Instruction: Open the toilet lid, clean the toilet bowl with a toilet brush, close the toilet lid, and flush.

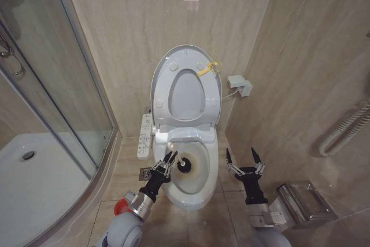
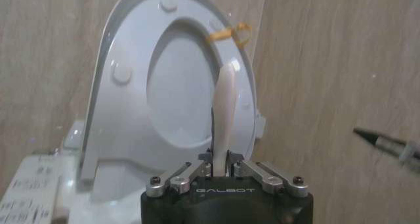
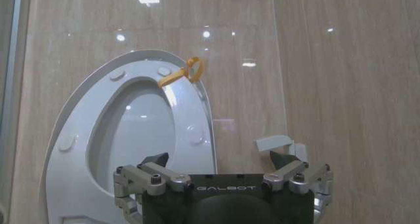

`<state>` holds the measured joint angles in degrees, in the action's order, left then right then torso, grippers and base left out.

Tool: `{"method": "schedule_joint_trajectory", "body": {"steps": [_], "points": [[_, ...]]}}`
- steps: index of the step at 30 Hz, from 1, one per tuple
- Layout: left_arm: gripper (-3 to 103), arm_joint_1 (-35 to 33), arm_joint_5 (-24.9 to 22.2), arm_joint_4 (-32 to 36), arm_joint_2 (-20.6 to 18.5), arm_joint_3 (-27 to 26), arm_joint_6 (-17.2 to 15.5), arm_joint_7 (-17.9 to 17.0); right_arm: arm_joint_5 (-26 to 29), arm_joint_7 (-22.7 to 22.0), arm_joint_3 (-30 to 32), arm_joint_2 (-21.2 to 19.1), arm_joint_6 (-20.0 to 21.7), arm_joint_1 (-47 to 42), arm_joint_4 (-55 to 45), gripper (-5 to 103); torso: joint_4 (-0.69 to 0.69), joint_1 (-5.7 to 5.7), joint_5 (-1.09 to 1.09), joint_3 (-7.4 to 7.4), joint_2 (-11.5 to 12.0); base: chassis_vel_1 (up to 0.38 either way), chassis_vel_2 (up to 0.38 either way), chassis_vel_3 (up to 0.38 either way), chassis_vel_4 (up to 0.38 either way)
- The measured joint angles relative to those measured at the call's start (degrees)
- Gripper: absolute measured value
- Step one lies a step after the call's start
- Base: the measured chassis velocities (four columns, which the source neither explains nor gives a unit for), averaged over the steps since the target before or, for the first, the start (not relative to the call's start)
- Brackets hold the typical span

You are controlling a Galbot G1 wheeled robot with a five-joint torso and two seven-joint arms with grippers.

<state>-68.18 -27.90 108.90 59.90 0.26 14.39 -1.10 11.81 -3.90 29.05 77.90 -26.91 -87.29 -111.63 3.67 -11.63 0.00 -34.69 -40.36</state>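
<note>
The toilet lid [image 1: 188, 93] stands raised against the back wall with the seat ring [image 1: 163, 93] up in front of it, and a yellow tag [image 1: 207, 69] hangs at its top edge. Below, the toilet bowl [image 1: 193, 195] lies uncovered, brownish inside. My left gripper [image 1: 167, 163] is at the bowl's left rim, shut on the toilet brush, whose dark head [image 1: 185, 164] sits inside the bowl. In the left wrist view the pale handle [image 2: 225, 106] stands between the closed fingers [image 2: 204, 169]. My right gripper [image 1: 244, 157] hangs open to the right of the bowl, holding nothing; its fingers [image 3: 154, 161] are spread wide.
A white button panel [image 1: 145, 135] runs along the bowl's left side, with a floor drain [image 1: 144, 173] and the red holder [image 1: 120, 205] nearby. The glass shower enclosure [image 1: 58, 85] closes the left. A metal box [image 1: 303, 201], a hose [image 1: 347, 131] and a wall fitting [image 1: 240, 85] are on the right.
</note>
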Motion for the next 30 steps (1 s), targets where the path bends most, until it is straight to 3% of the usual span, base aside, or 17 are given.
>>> {"method": "schedule_joint_trajectory", "body": {"steps": [3,9,30], "points": [[14,-0.44,-0.71,1.87,-0.33,-0.70,-0.74,0.05,-0.02,0.00,-0.01,0.13,-0.01,0.01,0.09,100,0.00,0.00,0.01,0.01,0.00,0.000,0.000,0.000,0.000],[14,-0.36,-1.22,-2.60,0.86,0.24,-1.20,-0.01,-0.07,0.00,-0.08,0.51,-0.17,0.02,0.36,100,-0.01,-0.01,0.00,0.00,0.00,0.000,0.000,0.000,0.000],[14,-3.70,0.20,1.79,2.03,-2.20,-0.69,0.70,-0.38,-0.15,0.21,-0.10,-0.36,-1.24,-1.29,100,0.00,0.00,0.01,0.00,0.00,0.000,0.000,0.000,0.000]]}}
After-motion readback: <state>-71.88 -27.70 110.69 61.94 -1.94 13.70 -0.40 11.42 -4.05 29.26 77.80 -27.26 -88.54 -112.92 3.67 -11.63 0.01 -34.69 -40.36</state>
